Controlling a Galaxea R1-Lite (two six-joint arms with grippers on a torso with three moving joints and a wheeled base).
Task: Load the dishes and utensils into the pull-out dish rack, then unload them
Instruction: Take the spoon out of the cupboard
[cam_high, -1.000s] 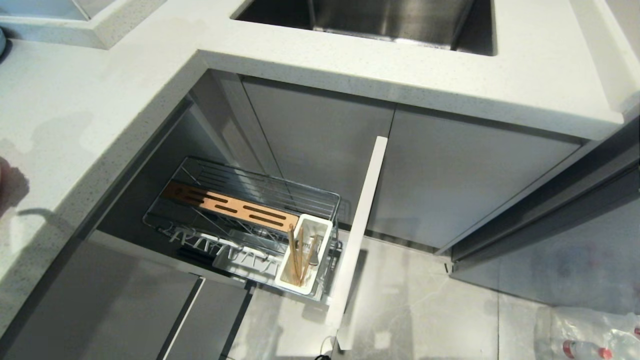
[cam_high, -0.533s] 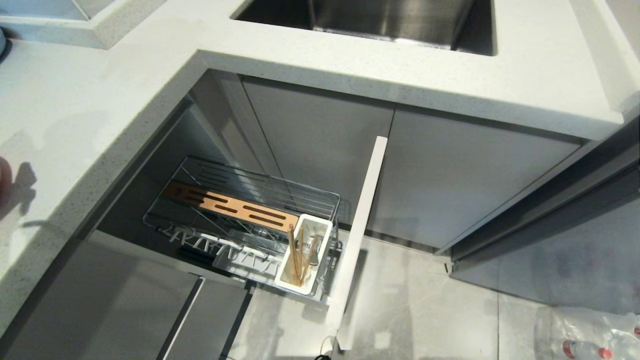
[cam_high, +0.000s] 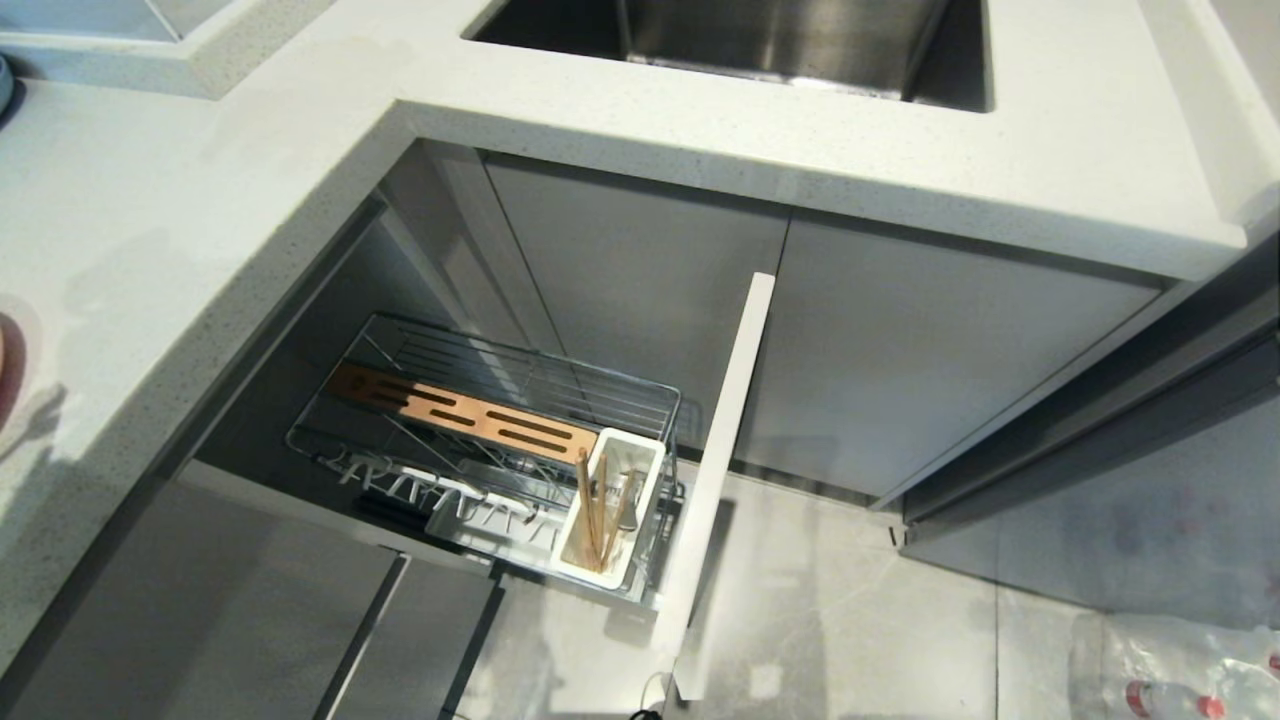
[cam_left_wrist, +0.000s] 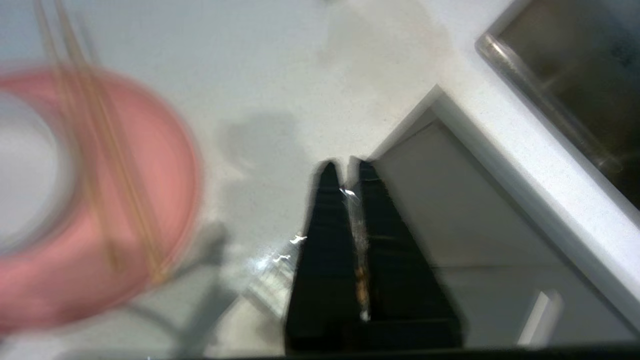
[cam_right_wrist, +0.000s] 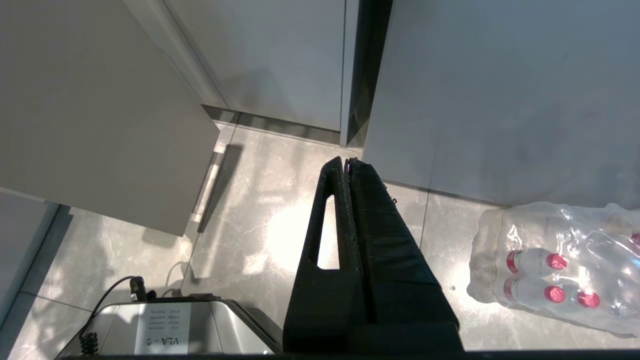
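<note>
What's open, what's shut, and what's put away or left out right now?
pull-out dish rack: pulled out, no dishes in it.
chopsticks: standing in the rack's white cutlery box.
pink plate: out on the counter.
left gripper: shut, above the counter's edge.
right gripper: shut, parked over the floor.

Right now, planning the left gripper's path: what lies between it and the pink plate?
Only bare countertop, crossed by a shadow, separates the left gripper from the pink plate; the left wrist view shows this.
</note>
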